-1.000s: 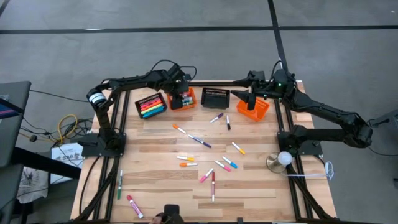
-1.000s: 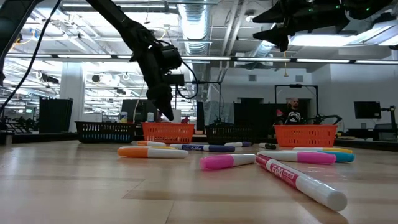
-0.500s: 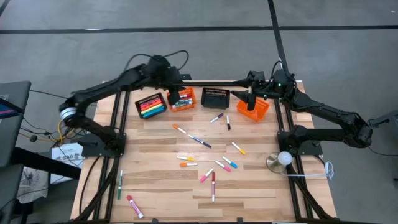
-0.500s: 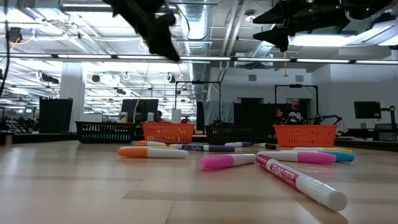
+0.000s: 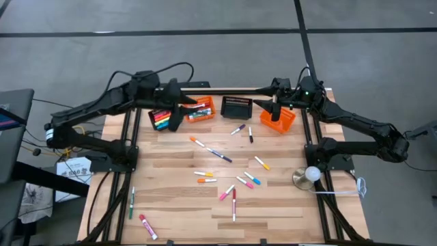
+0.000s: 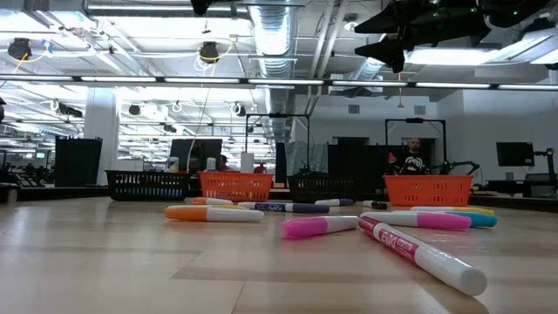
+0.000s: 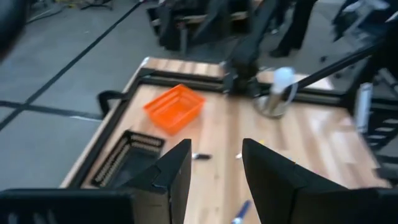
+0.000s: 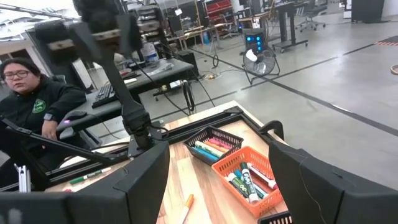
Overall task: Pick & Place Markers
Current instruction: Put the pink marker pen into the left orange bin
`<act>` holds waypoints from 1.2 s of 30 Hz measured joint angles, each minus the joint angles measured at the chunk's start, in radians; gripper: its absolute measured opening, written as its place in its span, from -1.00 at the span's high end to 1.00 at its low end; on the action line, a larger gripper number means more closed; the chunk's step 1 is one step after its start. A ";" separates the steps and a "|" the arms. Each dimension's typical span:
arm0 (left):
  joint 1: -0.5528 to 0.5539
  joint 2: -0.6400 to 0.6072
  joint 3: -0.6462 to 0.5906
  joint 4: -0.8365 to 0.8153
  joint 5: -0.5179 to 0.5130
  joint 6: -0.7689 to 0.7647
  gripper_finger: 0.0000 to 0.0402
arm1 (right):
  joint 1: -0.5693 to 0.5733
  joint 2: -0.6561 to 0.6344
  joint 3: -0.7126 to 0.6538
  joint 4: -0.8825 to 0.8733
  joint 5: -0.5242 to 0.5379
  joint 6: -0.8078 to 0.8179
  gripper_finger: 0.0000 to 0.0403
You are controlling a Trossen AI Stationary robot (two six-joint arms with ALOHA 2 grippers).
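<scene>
Overhead, your left gripper (image 5: 174, 123) hung empty, fingers parted, over the black and left orange baskets at eleven o'clock; your right gripper (image 5: 275, 108) gaped above the orange basket (image 5: 278, 119). Markers (image 5: 220, 155) lay scattered mid-table.

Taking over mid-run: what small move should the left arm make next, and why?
Probably bring the left gripper down toward the nearest loose markers, such as the orange-tipped one. It hangs above the table's rear left by the baskets, its fingers apart with nothing between them, while many markers lie scattered mid-table. The right gripper waits open over the orange basket.
</scene>
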 joint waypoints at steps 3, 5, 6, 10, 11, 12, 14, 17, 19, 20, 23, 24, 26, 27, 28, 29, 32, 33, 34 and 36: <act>-0.040 -0.022 0.000 -0.001 -0.002 -0.045 0.29 | 0.000 0.000 0.000 0.000 0.000 0.000 -0.32; -0.063 -0.033 0.000 -0.009 -0.003 -0.069 0.29 | 0.000 0.000 0.000 0.000 0.000 0.000 -0.32; -0.073 -0.037 0.000 -0.011 -0.004 -0.081 0.29 | 0.000 0.000 0.000 0.000 0.000 0.000 -0.32; -0.120 -0.050 0.000 -0.039 -0.005 -0.090 0.29 | 0.000 0.000 0.000 0.000 0.000 0.001 -0.32; -0.133 -0.052 0.000 -0.043 -0.004 -0.092 0.29 | 0.000 0.000 0.000 0.000 0.000 0.001 -0.32; -0.146 -0.055 0.000 -0.042 -0.004 -0.096 0.29 | 0.000 0.000 0.000 0.000 0.000 0.001 -0.32; -0.170 -0.060 0.000 -0.042 -0.004 -0.107 0.29 | 0.000 0.000 0.000 0.001 0.000 0.001 -0.32; -0.201 -0.075 0.000 -0.041 -0.005 -0.131 0.29 | 0.000 0.000 0.000 0.001 -0.002 0.001 -0.32; -0.219 -0.089 0.000 -0.043 -0.004 -0.142 0.29 | 0.000 0.000 0.000 0.001 -0.002 0.001 -0.32; -0.227 -0.099 0.000 -0.041 -0.005 -0.145 0.29 | 0.000 0.000 0.000 0.001 -0.002 0.001 -0.32; -0.246 -0.133 0.000 -0.042 -0.014 -0.148 0.29 | 0.000 0.000 0.000 0.001 -0.002 0.001 -0.32; -0.251 -0.145 0.000 -0.042 -0.027 -0.156 0.29 | 0.000 0.000 0.000 0.001 -0.003 0.001 -0.32; -0.258 -0.173 0.000 -0.052 -0.058 -0.169 0.29 | 0.000 0.000 0.000 0.001 -0.003 0.001 -0.32; -0.262 -0.186 -0.005 -0.056 -0.074 -0.184 0.29 | 0.000 0.000 0.000 0.001 -0.003 0.001 -0.32; -0.268 -0.202 -0.018 -0.052 -0.086 -0.202 0.29 | 0.000 0.000 0.000 0.001 -0.003 0.001 -0.32; -0.273 -0.214 -0.037 -0.055 -0.091 -0.227 0.29 | 0.000 0.000 0.000 0.001 -0.004 0.001 -0.32; -0.292 -0.243 -0.118 -0.059 -0.095 -0.325 0.29 | 0.000 0.000 0.000 0.001 -0.004 0.001 -0.32; -0.300 -0.247 -0.148 -0.061 -0.095 -0.359 0.29 | 0.001 0.000 0.000 0.001 -0.004 0.002 -0.32; -0.308 -0.249 -0.176 -0.064 -0.096 -0.391 0.29 | 0.001 0.000 0.000 0.001 -0.004 0.011 -0.32; -0.322 -0.256 -0.225 -0.064 -0.095 -0.444 0.29 | 0.001 0.000 0.000 0.001 -0.004 0.034 -0.32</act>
